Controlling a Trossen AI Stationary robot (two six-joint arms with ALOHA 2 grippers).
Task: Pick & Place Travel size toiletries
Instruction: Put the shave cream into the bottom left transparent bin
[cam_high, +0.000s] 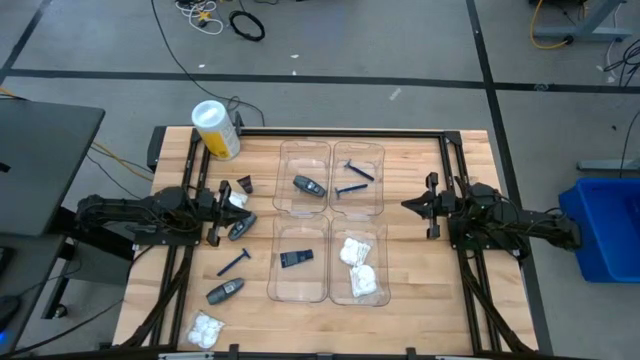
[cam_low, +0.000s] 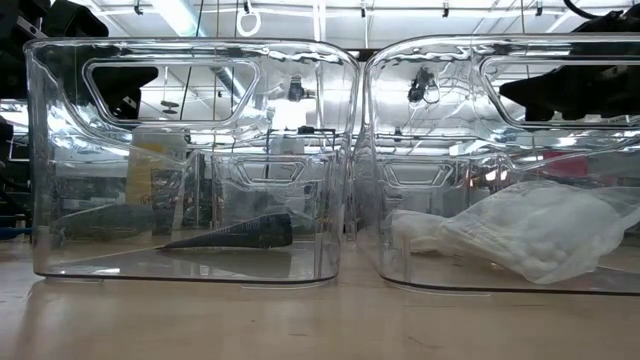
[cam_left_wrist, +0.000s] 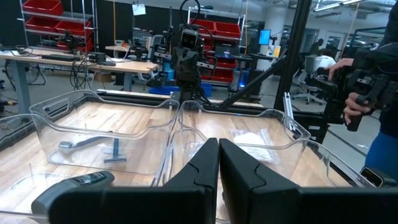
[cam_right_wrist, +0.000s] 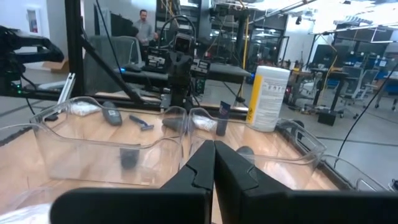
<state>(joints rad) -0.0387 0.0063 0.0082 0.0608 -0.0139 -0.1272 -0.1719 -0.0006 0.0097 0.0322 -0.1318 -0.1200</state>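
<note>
Beside the left end effector, on the bare surface, lie the toiletries not yet sorted: a white packet and a grey tube close to the fingertips, a small dark cone a little farther, then a blue razor, a second tube and a second packet toward the near edge. Already placed inside the four clear trays: one tube, two razors, one dark piece and two packets.

Probably all very light. Packets soft and crinkly, likely to fold under a pinch, so best taken across the middle of the bundle. Tubes stiff, smooth and oval, maybe slippery and ready to roll; best gripped across the narrow width near the centre. Razors thin and flat against the wood, so hard to get under; best caught on the handle, away from the head.

Left end effector pressed together, holding nothing, pointing toward the trays. Right end effector also pressed together and empty, waiting at the right side, well apart from the loose items. Yellow-and-white cylinder standing at the far left corner, not a part of the job.
</note>
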